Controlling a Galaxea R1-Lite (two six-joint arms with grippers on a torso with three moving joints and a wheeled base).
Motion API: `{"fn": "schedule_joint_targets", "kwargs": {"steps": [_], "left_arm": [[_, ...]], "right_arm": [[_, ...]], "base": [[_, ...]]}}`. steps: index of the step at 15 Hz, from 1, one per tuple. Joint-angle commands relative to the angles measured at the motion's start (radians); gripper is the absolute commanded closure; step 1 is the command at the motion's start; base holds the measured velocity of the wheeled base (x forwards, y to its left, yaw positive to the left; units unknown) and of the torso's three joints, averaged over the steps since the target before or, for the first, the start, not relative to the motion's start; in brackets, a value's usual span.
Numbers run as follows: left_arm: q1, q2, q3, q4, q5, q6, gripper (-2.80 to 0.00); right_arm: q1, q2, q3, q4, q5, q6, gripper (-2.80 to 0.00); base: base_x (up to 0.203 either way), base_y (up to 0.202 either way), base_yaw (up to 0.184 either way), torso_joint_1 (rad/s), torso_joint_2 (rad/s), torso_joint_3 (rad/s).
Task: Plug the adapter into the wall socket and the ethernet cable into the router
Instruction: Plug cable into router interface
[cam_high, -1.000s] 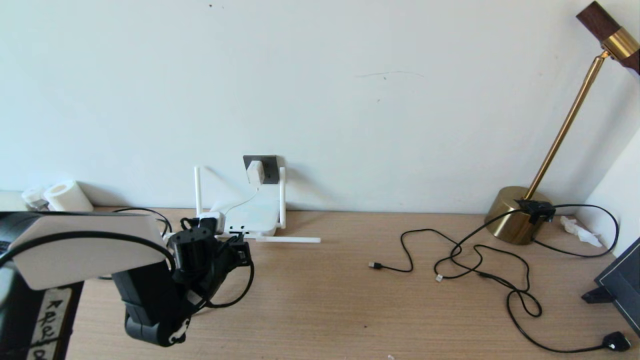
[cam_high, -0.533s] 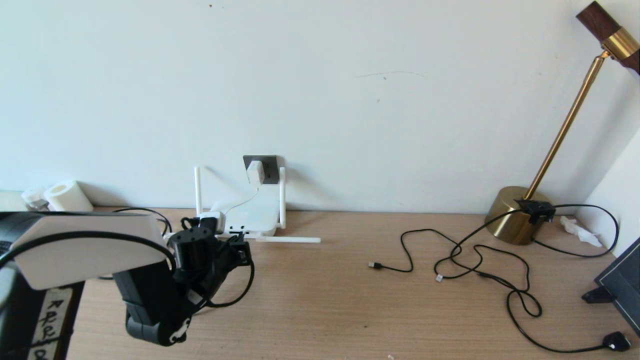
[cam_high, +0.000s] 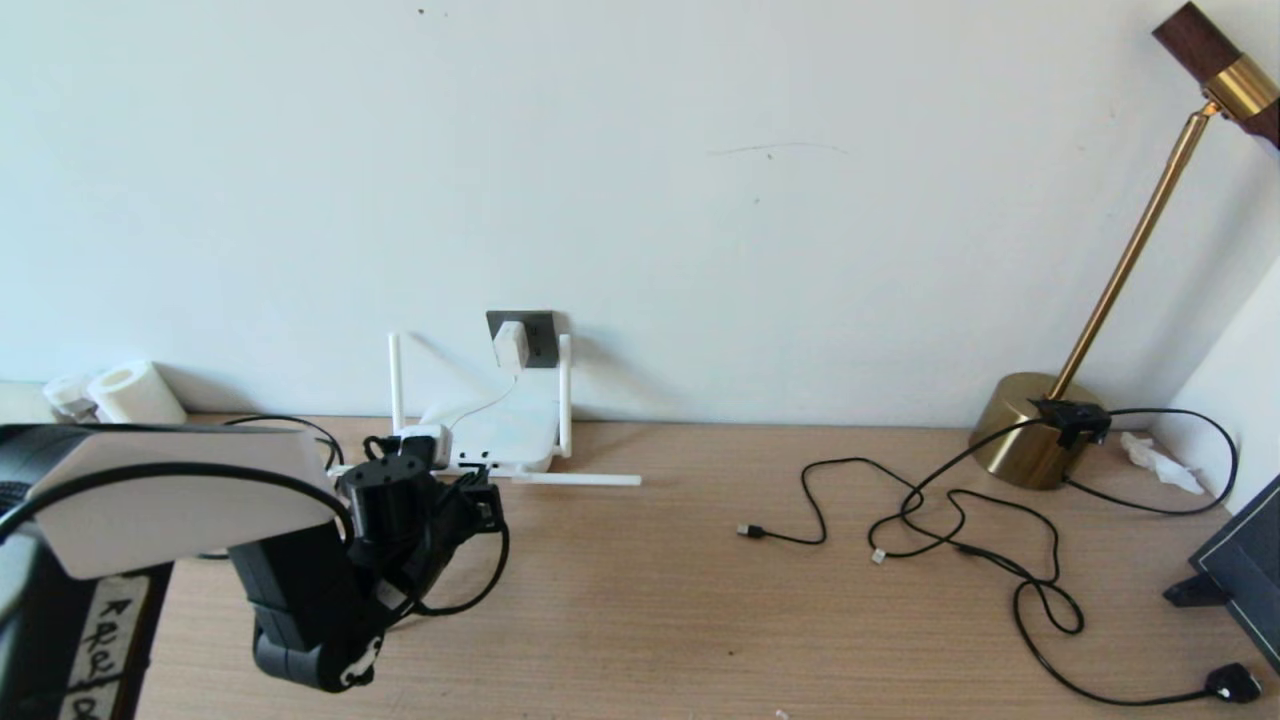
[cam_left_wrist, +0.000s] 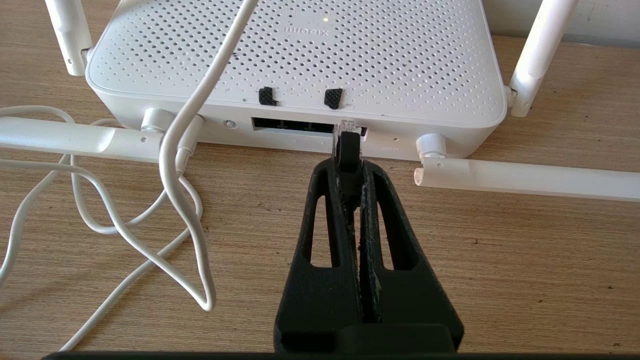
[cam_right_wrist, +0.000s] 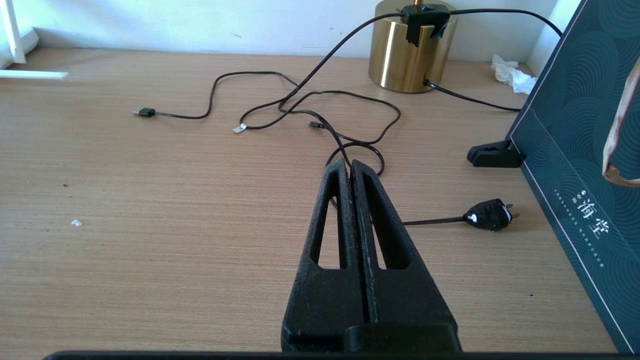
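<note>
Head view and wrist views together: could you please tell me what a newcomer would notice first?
The left gripper pinches the black ethernet cable's plug at the flat white router's dark ports. Behind, the small white adapter sits in the dark grey wall socket. A brass lamp base stands far right, thin black cables sprawling beside it.

left hand (cam_left_wrist: 350, 167) pinching ethernet cable (cam_left_wrist: 347, 150) — at router (cam_left_wrist: 300, 65)

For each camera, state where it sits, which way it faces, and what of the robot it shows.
Head view: high, facing the wall; shows the left arm, router, adapter in the socket.
Left wrist: behind the left end effector, shut on the ethernet cable at the router's ports.
Right wrist: behind the shut right end effector, over the desk.
Shared: the router, lamp base.
</note>
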Motion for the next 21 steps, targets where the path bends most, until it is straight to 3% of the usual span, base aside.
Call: {"fn": "schedule_joint_targets", "kwargs": {"steps": [1,21], "left_arm": [[0.000,0.002,0.000,-0.008,0.001,-0.001,0.00],[0.000,0.005,-0.011,-0.006,0.001,0.001,0.00]], "right_arm": [[0.000,0.002,0.000,0.000,0.000,0.000,0.00],[0.000,0.002,0.000,0.000,0.000,0.000,0.00]], "base": [[0.000,0.000,0.000,0.000,0.00,0.000],[0.000,0.000,0.000,0.000,0.00,0.000]]}}
